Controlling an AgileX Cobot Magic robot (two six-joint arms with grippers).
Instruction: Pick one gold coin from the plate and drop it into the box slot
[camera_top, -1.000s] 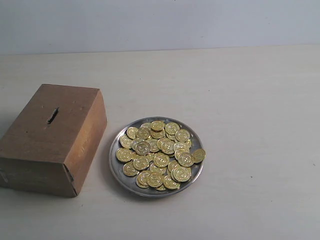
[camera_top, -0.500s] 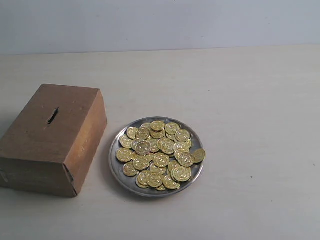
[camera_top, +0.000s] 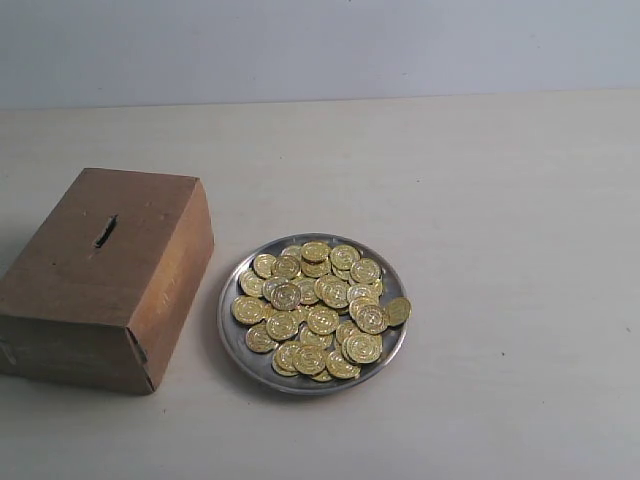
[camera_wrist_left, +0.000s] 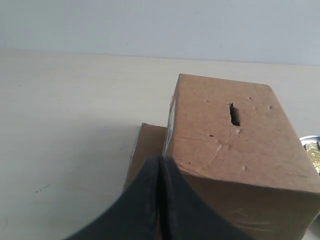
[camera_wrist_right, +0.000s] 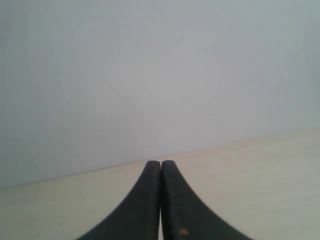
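A silver-grey plate (camera_top: 237, 342) heaped with several gold coins (camera_top: 320, 308) sits near the table's front middle. To its left stands the brown cardboard box (camera_top: 90, 290), its dark slot (camera_top: 105, 231) in the top face. Neither gripper shows in the exterior view. In the left wrist view my left gripper (camera_wrist_left: 160, 160) is shut with nothing between its fingers, just short of the box (camera_wrist_left: 225, 135), whose slot (camera_wrist_left: 233, 114) lies beyond; the plate's rim (camera_wrist_left: 306, 140) peeks in at the edge. My right gripper (camera_wrist_right: 161, 163) is shut and empty, facing bare table and the wall.
A cardboard flap (camera_wrist_left: 147, 150) lies flat on the table beside the box. The pale table (camera_top: 500, 200) stretches back to a light wall (camera_top: 320, 40).
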